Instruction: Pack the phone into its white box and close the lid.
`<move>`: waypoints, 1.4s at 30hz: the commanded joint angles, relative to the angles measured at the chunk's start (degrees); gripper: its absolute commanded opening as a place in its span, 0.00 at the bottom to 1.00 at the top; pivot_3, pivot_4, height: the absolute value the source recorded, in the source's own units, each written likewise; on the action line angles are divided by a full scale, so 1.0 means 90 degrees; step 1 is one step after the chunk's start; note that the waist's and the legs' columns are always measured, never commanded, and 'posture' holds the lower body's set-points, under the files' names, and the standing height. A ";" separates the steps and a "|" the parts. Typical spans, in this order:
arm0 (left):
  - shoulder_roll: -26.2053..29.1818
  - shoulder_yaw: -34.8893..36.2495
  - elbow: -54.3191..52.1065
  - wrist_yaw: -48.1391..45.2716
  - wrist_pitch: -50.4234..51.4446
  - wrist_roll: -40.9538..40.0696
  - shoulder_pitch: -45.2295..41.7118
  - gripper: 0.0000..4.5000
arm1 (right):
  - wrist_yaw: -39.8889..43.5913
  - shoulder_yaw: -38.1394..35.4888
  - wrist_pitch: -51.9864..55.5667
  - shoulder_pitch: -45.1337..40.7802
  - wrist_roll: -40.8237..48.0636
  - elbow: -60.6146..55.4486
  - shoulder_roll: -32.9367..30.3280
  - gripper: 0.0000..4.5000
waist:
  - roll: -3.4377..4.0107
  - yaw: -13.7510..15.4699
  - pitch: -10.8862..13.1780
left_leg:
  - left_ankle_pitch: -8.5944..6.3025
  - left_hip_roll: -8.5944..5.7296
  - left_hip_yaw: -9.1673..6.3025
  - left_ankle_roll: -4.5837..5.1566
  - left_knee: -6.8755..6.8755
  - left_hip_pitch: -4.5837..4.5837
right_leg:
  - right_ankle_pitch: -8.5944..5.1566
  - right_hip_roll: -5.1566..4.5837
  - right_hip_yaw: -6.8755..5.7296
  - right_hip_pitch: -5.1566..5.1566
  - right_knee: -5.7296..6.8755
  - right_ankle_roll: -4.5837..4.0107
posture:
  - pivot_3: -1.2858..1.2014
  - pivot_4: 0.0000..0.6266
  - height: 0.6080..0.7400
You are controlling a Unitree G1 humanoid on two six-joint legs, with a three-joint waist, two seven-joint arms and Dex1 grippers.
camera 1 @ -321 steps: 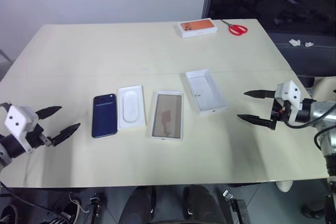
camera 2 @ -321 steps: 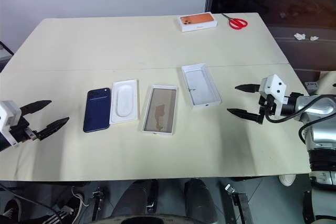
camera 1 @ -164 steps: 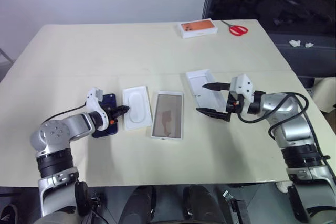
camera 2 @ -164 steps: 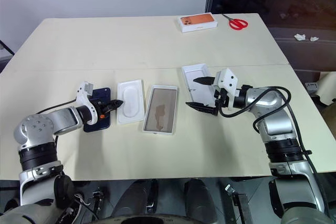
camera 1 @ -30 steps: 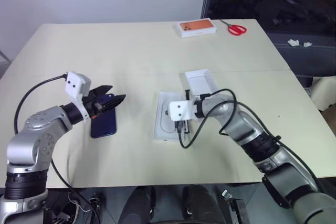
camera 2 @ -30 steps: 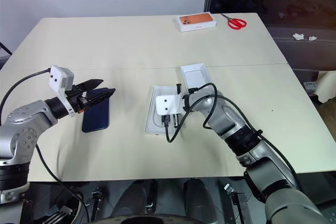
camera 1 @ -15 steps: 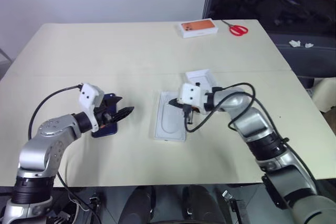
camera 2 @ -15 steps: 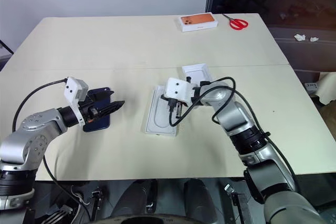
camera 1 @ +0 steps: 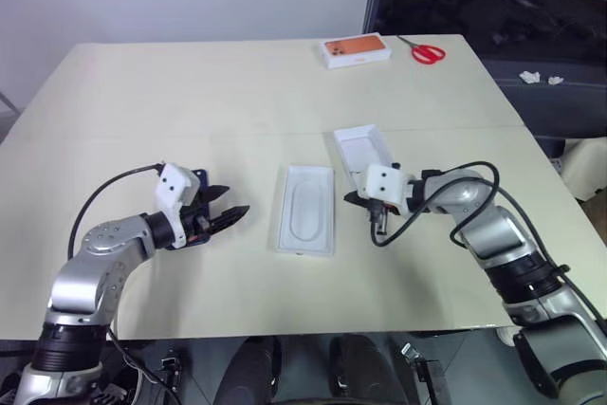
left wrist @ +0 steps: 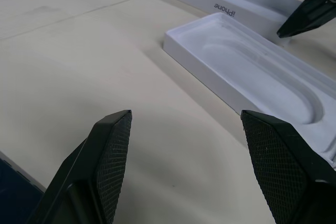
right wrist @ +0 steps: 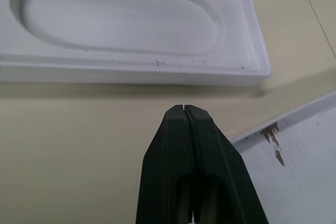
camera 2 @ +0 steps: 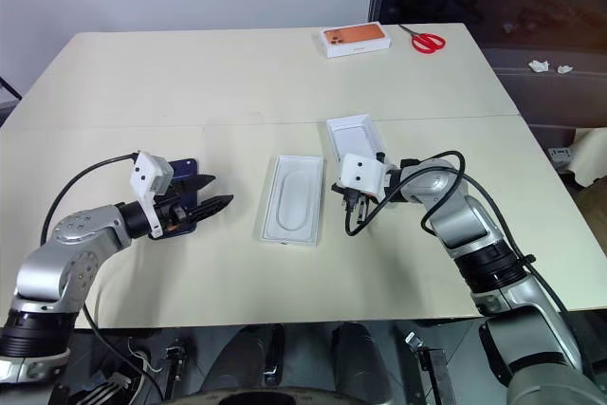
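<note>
Cardboard white box (camera 1: 366,149) (shallow, rectangular) beside moulded insert (camera 1: 307,208), oblong recess.

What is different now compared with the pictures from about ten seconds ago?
The insert went right, from beside the phone into the white box. The right gripper, shut, has pulled back toward the lid. The left gripper, open, came over the phone. Phone, lid, orange box and scissors stayed.

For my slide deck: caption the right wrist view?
Right gripper, jaws shut, hovers over the table between the recessed white insert and the lid.
</note>
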 commanded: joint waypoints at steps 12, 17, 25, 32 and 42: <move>0.0849 0.1962 0.1513 -0.0247 0.1224 -0.1191 -0.0148 0.78 | -0.0937 0.0086 0.0816 -0.1052 0.0812 0.0112 0.2231 0.01 | 0.0001 -0.0041 0.0001 | 0.0000 0.0008 -0.0002 -0.0001 -0.0002 0.0001 | 0.0000 0.0009 -0.0001 -0.0007 0.0004 0.0000 | 0.52 0.24 1.00; 0.0949 0.2425 0.2313 0.0003 0.2248 -0.1643 -0.0414 0.78 | -0.1709 0.0654 0.0655 -0.1687 0.0221 0.1168 0.3259 0.01 | 0.0000 -0.0027 0.0000 | 0.0001 -0.0001 -0.0003 -0.0002 0.0002 -0.0001 | 0.0000 0.0003 -0.0003 -0.0016 0.0009 0.0000 | 0.52 0.24 1.00; 0.0636 0.2297 0.3367 0.0254 0.2936 -0.1707 -0.0932 0.78 | -0.2183 0.1462 -0.0274 -0.2663 -0.0559 0.3589 0.4701 0.01 | -0.0017 -0.0050 -0.0010 | 0.0018 -0.0002 -0.0009 -0.0032 -0.0007 0.0000 | 0.0000 0.0006 -0.0006 -0.0029 0.0013 0.0000 | 0.52 0.24 1.00; 0.0768 0.1833 0.3771 -0.0176 0.4099 -0.1861 -0.1210 0.78 | -0.2408 0.1705 -0.0450 -0.2901 -0.1079 0.4807 0.5187 0.01 | -0.0020 -0.0058 -0.0012 | 0.0022 -0.0011 -0.0017 -0.0039 -0.0005 0.0003 | 0.0000 0.0000 -0.0011 -0.0030 0.0016 0.0000 | 0.52 0.24 1.00; 0.0678 0.1259 0.4146 -0.0480 0.4470 -0.1592 -0.1331 0.78 | -0.2452 0.1618 -0.0599 -0.3106 -0.1397 0.5328 0.5203 0.01 | -0.0002 -0.0046 -0.0027 | 0.0020 -0.0014 -0.0018 -0.0038 -0.0011 0.0022 | 0.0000 -0.0003 -0.0009 -0.0019 0.0015 0.0000 | 0.52 0.24 1.00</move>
